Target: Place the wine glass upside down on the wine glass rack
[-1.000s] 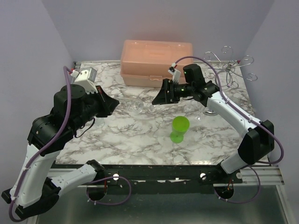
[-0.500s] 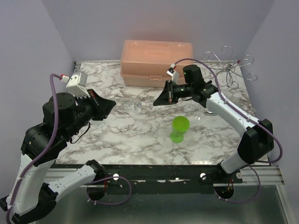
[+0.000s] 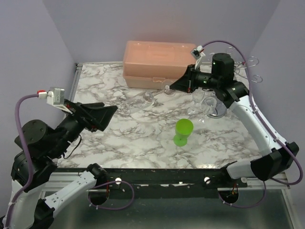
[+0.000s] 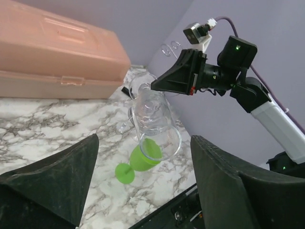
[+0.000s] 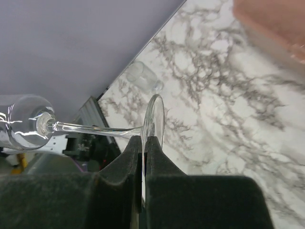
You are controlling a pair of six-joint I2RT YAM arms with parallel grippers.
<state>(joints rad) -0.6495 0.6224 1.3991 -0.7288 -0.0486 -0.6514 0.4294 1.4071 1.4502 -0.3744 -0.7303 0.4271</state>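
Marbled table (image 3: pixel 124 138), lilac walls behind. The right claw (image 3: pixel 174 88) is pinched tight on the foot of the wine glass (image 3: pixel 149 98) — the stem lies near level in the air, with the bowl toward the left arm. The left claw (image 3: pixel 108 113) gapes wide, holds nothing and is apart from the glass. A green goblet (image 3: pixel 183 130) stands near the table's middle and a pink box (image 3: pixel 159 57) at the back. The wire rack (image 3: pixel 251 61) stands in the far right corner — apart from the glass.
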